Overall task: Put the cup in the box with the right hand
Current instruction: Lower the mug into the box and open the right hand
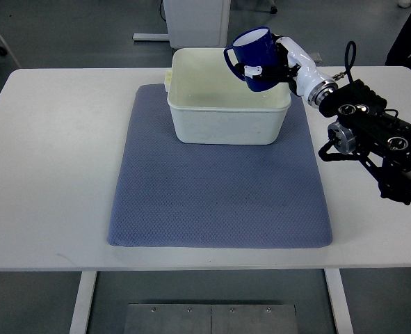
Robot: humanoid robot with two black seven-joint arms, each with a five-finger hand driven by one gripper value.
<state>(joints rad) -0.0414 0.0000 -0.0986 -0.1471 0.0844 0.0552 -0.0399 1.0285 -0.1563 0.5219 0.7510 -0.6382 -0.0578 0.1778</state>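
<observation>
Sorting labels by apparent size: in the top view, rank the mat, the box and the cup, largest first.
1. blue mat
2. cream box
3. blue cup, held in the right hand over the box

The picture is bright and evenly lit, with soft light that seems to come from above. The white bench looks a little overexposed and shows almost no texture. Shadows are weak; a faint one lies under the box. Focus is sharp on the mat weave. The floor is darker.
</observation>
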